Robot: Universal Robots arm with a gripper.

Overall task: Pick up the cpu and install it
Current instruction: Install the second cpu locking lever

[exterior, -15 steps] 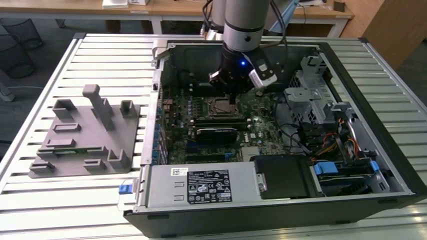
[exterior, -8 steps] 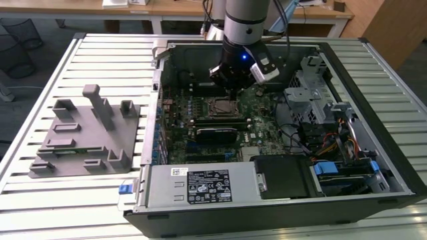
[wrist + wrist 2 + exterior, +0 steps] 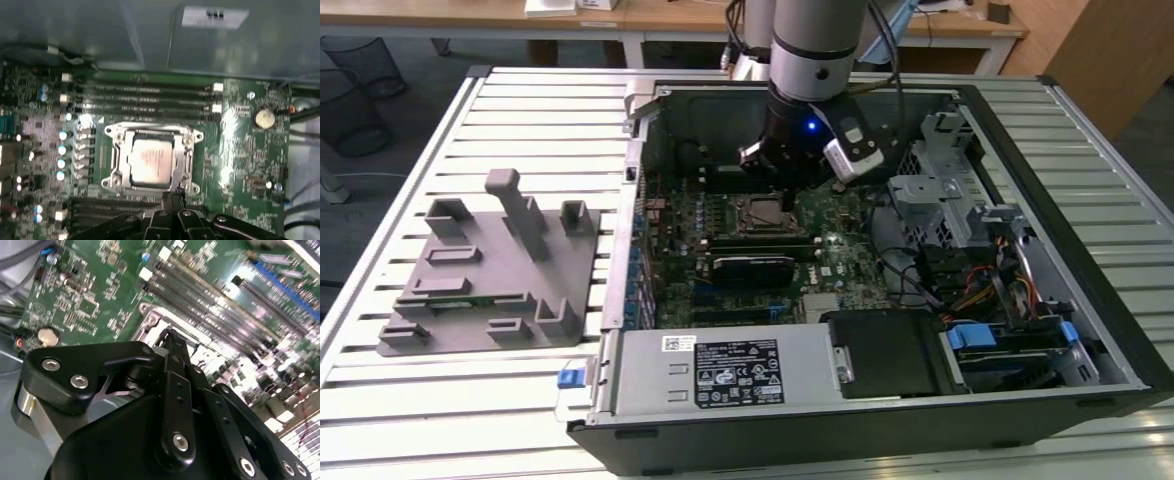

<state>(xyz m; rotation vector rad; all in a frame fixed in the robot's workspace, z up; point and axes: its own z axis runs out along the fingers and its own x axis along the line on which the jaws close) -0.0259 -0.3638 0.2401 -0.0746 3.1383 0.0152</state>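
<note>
The cpu lies flat inside the square metal-framed socket on the green motherboard, its pale silver top facing up. My gripper hangs just over the socket's edge, beside the cpu, with its black fingers pressed together and nothing between them. In the exterior view the gripper reaches down into the open computer case, right over the socket. The second wrist view shows the gripper tip close above the socket frame.
Long black memory sticks sit next to the socket. A drive cage and cables fill the case on the exterior view's right. The power supply is at the near end. A grey fixture stands on the slatted table.
</note>
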